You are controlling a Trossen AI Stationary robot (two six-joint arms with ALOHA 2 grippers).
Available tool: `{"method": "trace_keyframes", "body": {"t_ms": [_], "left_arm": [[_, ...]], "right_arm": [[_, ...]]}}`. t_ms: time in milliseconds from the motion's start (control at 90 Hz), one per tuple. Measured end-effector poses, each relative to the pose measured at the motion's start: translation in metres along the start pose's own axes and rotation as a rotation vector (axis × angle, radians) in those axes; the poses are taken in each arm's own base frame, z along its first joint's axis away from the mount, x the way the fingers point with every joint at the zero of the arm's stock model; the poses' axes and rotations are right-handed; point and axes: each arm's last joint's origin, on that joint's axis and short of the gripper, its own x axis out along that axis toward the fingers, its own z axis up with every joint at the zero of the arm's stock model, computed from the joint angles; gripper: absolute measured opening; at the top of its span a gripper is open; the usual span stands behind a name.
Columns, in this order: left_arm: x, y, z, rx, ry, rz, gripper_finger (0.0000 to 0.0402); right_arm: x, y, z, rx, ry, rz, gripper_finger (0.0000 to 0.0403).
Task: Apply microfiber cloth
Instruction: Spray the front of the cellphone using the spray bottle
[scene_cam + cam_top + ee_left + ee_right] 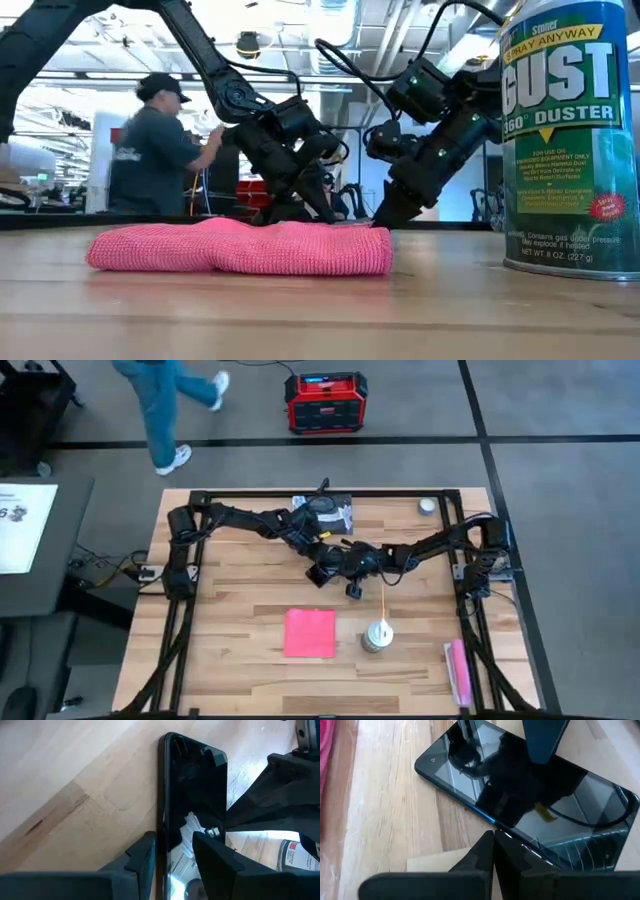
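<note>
A black phone (192, 805) lies on the wooden table near its middle (316, 573). My left gripper (172, 852) straddles one long edge of it. My right gripper (493, 840) is shut, with its tips at the phone's other long edge. The microfiber cloth (310, 632) is a pink-red square lying flat on the table, nearer the front edge, and neither gripper touches it. In the low view the cloth (240, 248) lies in front of both grippers, which point down behind it. My left gripper has the phone's long edge (161, 835) between its fingers: one finger (212, 855) lies on the screen, the other (142, 855) is against the outer side. The fingers slant down and lie across that edge. My right gripper's shut fingertips (490, 842) meet the phone's near long edge (505, 831), slanting down from the table's right. I cannot tell whether they push it.
A duster can (377, 635) stands right of the cloth, with a thin orange straw (384, 600) beside it. A narrow pink oblong object (458, 672) lies at the front right. A silvery packet (335, 512) and a small round thing (427, 506) sit at the far edge. A person (155, 150) stands beyond the table.
</note>
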Motion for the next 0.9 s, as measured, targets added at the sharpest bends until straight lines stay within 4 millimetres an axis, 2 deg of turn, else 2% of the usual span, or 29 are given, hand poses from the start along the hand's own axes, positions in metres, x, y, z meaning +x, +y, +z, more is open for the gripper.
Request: {"method": "trace_keyframes", "body": {"t_ms": [667,900], "left_arm": [[0.002,-0.005,-0.003,0.014,0.033,-0.054,0.0116],[0.002,-0.005,-0.004,0.01,0.039,-0.053,0.0116]], "right_arm": [[0.0,-0.014,0.006,-0.04,-0.011,-0.013,0.0],[0.015,-0.018,0.006,-0.036,-0.011,0.007,0.0]]}}
